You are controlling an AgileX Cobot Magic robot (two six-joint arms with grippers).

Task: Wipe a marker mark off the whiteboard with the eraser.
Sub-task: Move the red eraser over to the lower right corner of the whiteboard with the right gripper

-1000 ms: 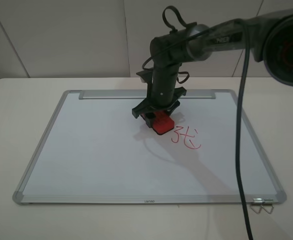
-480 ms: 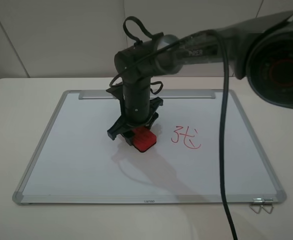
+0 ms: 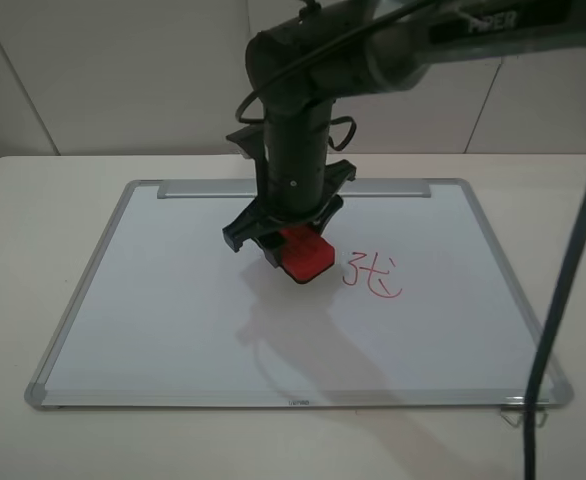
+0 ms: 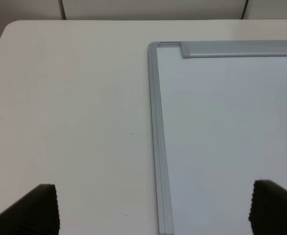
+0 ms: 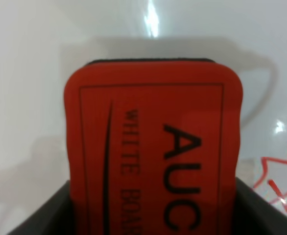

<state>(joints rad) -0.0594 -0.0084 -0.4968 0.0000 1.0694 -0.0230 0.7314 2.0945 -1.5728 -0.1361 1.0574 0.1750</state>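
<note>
Your right gripper (image 3: 291,250) has its jaws pinching the eraser (image 3: 304,255), reaching down over the middle of the whiteboard (image 3: 173,310), a little toward its far edge. The eraser's red face tilts toward the near side. From the high view you cannot tell whether its felt touches the board or hangs just above it. Just to the right of the eraser sits a small red scribble (image 3: 371,276), apart from it. In the right wrist view the eraser (image 5: 153,147) fills the frame with dark lettering, its black felt edge showing at the tip, and red strokes (image 5: 278,181) lie on the board beside it. No larger mark shows on the board surface you can see; the arm hides part of the far middle.

Your left gripper (image 4: 153,208) has its jaws spread wide, the fingers (image 4: 33,210) showing at the frame corners. It hangs high, facing the board's left edge, well short of the far left corner (image 4: 155,46), where the frame meets the tray bar (image 4: 241,48), with bare counter (image 4: 70,107) to the left.
</note>
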